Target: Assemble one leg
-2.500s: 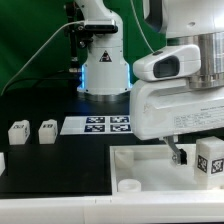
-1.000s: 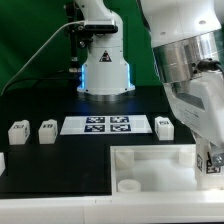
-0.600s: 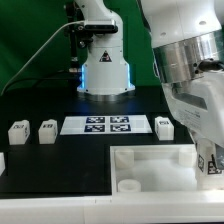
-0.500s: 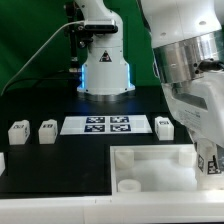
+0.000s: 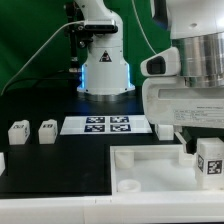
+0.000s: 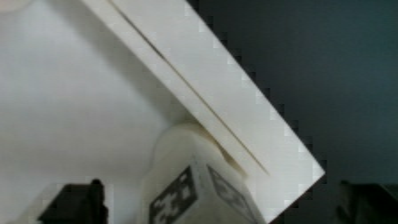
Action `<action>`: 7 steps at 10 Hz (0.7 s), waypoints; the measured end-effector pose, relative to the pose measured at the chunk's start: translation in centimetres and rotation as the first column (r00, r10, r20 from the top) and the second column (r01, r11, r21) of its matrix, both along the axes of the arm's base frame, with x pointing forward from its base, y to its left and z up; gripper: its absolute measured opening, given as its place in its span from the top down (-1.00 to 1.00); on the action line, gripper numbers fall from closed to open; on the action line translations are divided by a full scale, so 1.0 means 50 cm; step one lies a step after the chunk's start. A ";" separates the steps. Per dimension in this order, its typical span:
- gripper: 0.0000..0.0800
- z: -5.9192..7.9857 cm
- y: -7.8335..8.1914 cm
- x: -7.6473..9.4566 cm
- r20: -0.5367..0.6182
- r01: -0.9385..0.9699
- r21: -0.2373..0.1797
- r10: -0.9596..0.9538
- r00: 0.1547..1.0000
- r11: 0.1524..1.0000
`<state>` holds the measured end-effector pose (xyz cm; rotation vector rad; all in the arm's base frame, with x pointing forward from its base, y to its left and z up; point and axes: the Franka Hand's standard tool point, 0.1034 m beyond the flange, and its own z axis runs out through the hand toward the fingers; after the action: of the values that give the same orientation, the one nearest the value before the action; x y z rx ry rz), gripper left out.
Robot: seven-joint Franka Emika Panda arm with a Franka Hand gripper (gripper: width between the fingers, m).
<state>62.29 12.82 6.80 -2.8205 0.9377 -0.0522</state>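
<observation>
A leg (image 5: 210, 160), a small white block with a black-and-white tag, stands upright in the corner of the large white tray-like piece (image 5: 150, 160) at the exterior view's right edge. My gripper (image 5: 197, 150) hangs over it, with one dark finger (image 5: 186, 144) beside the leg. In the wrist view the leg (image 6: 192, 190) sits between the two fingers (image 6: 75, 201), with a gap on each side, so the gripper is open around it. The tray's rim (image 6: 196, 90) runs diagonally past the leg.
Two more legs (image 5: 18, 132) (image 5: 47, 131) stand at the exterior view's left. Another leg (image 5: 163, 127) is half hidden behind my hand. The marker board (image 5: 95, 125) lies mid-table. The arm's base (image 5: 103, 65) stands behind it.
My wrist has turned back from its twisted pose to face the camera squarely. The leg stays upright in the same corner of the tray-like piece.
</observation>
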 end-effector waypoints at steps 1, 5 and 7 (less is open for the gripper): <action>-0.62 0.000 0.000 0.000 0.016 -0.110 -0.010 0.111 0.994 0.994; -0.62 0.006 -0.013 0.017 0.053 -0.553 -0.151 0.566 0.823 0.819; -0.56 0.005 -0.012 0.017 0.053 -0.513 -0.142 0.524 0.850 0.847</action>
<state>63.12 12.20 7.06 -3.0507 0.1278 -0.1697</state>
